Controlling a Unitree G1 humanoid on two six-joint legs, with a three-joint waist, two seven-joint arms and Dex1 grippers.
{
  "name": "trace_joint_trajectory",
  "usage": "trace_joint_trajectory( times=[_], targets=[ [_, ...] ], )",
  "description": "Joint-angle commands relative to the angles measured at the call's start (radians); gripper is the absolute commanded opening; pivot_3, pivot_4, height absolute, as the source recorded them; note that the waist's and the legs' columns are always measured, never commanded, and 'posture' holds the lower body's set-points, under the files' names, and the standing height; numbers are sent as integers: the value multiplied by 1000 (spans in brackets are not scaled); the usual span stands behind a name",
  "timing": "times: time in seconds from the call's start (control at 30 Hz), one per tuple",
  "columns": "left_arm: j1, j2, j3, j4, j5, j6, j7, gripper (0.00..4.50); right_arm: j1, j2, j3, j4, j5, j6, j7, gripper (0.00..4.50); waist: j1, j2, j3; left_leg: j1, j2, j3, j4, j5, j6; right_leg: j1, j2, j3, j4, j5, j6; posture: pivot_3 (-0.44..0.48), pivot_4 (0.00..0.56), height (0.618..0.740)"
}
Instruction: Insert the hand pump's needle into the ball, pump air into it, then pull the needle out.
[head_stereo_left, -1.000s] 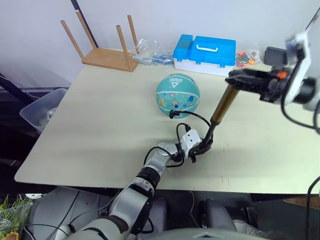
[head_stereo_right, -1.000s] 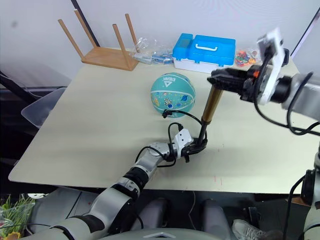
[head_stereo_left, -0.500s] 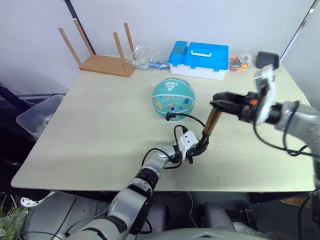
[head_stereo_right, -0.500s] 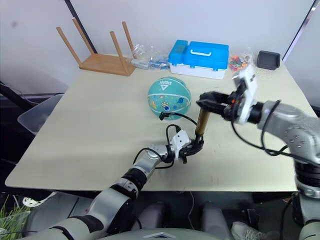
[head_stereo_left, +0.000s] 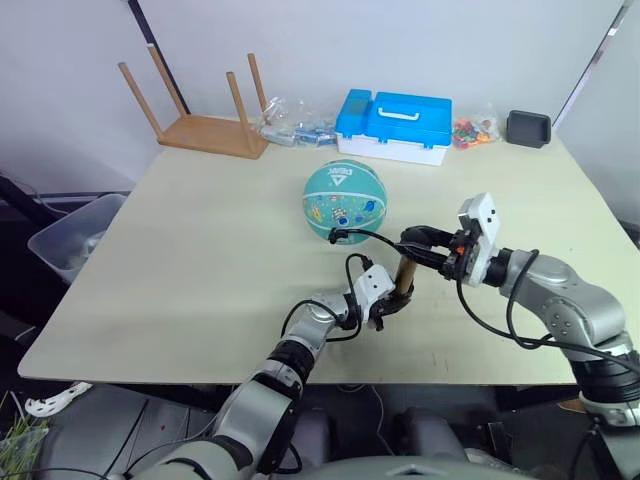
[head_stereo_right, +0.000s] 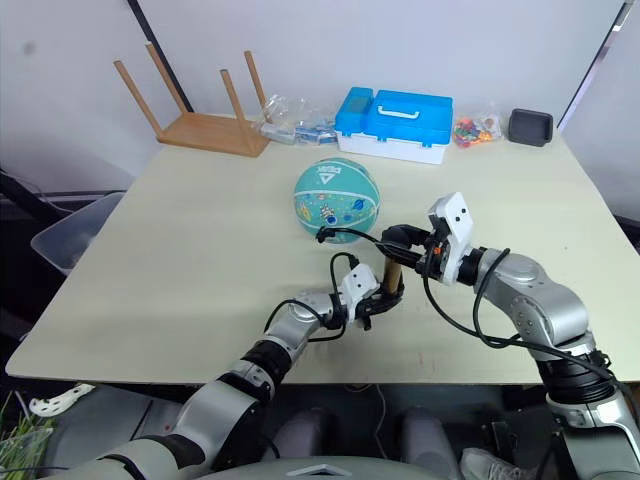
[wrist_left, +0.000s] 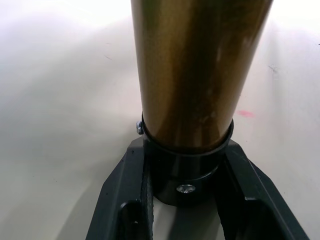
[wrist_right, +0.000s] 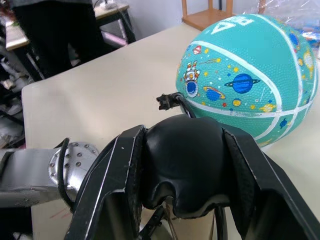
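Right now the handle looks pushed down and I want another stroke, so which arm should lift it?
The right. Its gripper is already shut on the hand pump handle, above the barrel. The left gripper clamps the pump's black base against the table, so it should probably keep steadying it.

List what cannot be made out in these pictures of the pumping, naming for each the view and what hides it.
- The needle where the hose meets the ball: too small in the eye views; hidden behind the hose end in the right wrist view.
- The hand pump barrel's top: cut off by the frame edge in the left wrist view.
- The barrel: hidden under the handle held in the right gripper, right wrist view.
- Contents of the blue case: lid shut.
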Motion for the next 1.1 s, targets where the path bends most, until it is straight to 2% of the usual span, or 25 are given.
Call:
trace_joint_trajectory(
  times=[0.03,0.27,0.4,0.53,0.67,0.87,1.1],
  targets=[
    [44,15,-10,68,18,47,-24,1090,-34,-80,-97,-48,69,160,-17,1595,5,0,4,-1,-1,0,0,0,0,-1,0,0,0,0,0,0,150,740],
    [32,9,-9,87,20,43,-26,1090,-264,-228,-343,-145,396,409,-89,1595,27,13,24,-20,-9,0,4,0,0,-15,-7,-1,1,4,-2,0,150,740],
    [33,4,-11,93,18,37,-27,1090,-366,-314,-432,-97,586,524,-148,1595,31,9,30,-22,-11,0,4,0,0,-17,-8,-1,0,5,-1,0,150,740],
    [35,0,-12,93,15,34,-28,1090,-377,-340,-459,-56,644,544,-200,1595,31,7,31,-23,-11,-2,4,0,0,-16,-9,-2,-1,5,-1,0,150,740],
    [36,0,-12,92,14,33,-28,1090,-354,-333,-442,-60,660,529,-222,1595,31,7,31,-22,-11,0,5,1,0,-16,-9,-1,-1,5,0,0,150,740],
    [44,9,-14,86,16,30,-30,1090,-234,-283,-342,-104,547,465,-191,1595,27,6,28,-20,-11,0,4,1,1,-14,-8,-1,0,5,0,0,150,740],
    [47,10,-13,80,18,32,-27,1090,-39,-171,-105,-57,270,300,-119,1595,4,3,14,-16,-7,0,4,1,1,-12,-5,0,1,2,4,0,150,740]
  ],
)
